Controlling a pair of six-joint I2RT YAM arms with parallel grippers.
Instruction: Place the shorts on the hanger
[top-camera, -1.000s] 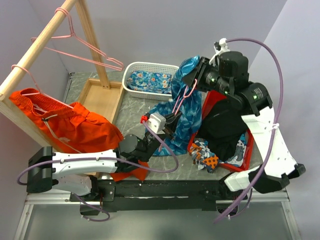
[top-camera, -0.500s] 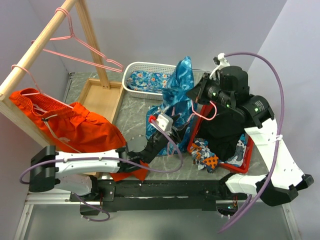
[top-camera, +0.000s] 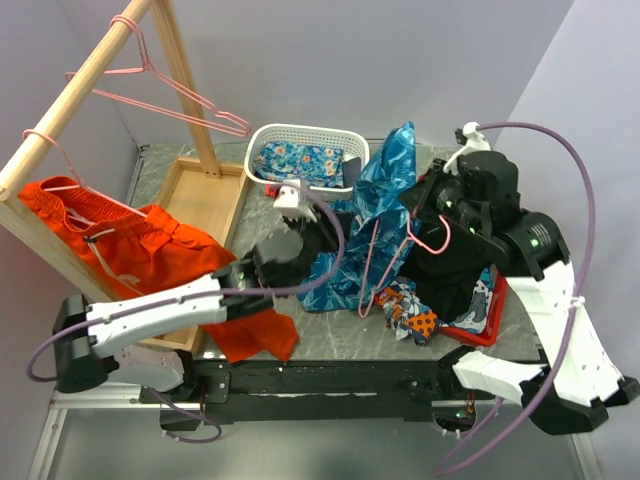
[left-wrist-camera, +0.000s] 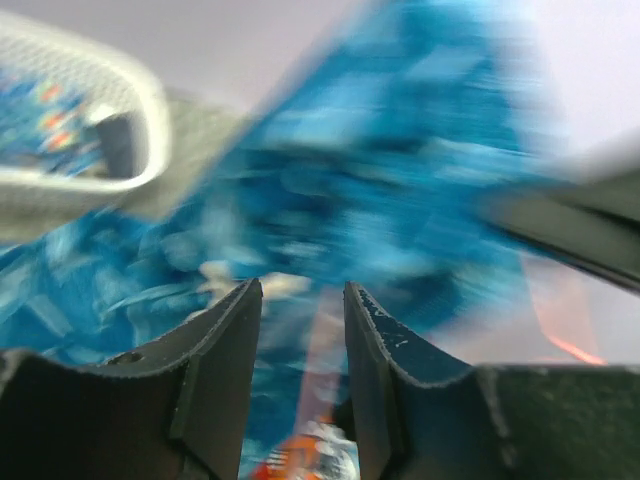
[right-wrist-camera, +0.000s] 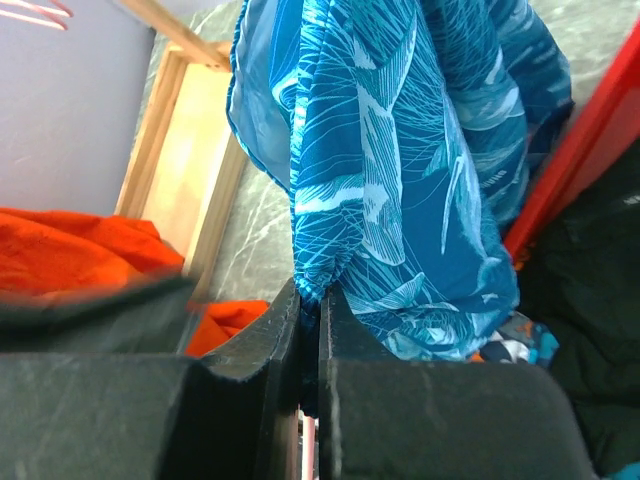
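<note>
The blue leaf-print shorts (top-camera: 385, 195) hang bunched in mid-air at the table's middle. My right gripper (top-camera: 425, 205) holds them up. In the right wrist view that gripper (right-wrist-camera: 310, 292) is shut on a gathered edge of the shorts (right-wrist-camera: 400, 150), and a pink bit shows low between the jaws. The pink hanger (top-camera: 368, 265) dangles in front of the shorts, its hook beside the right gripper. My left gripper (top-camera: 325, 238) stands just left of the shorts. The blurred left wrist view shows it (left-wrist-camera: 300, 290) open, with the hanger wire (left-wrist-camera: 322, 345) between the fingers, apart from both.
A white basket (top-camera: 262, 135) with flowered blue cloth stands at the back. A red tray (top-camera: 478, 332) with black cloth (top-camera: 450, 265) lies right. At left, the wooden rack (top-camera: 80, 80) carries pink hangers (top-camera: 170, 95) and orange shorts (top-camera: 140, 250). A wooden tray (top-camera: 215, 195) lies beneath.
My left gripper went from shut to open and swung back toward the basket. My right arm carried the shorts and the hanger to the right.
</note>
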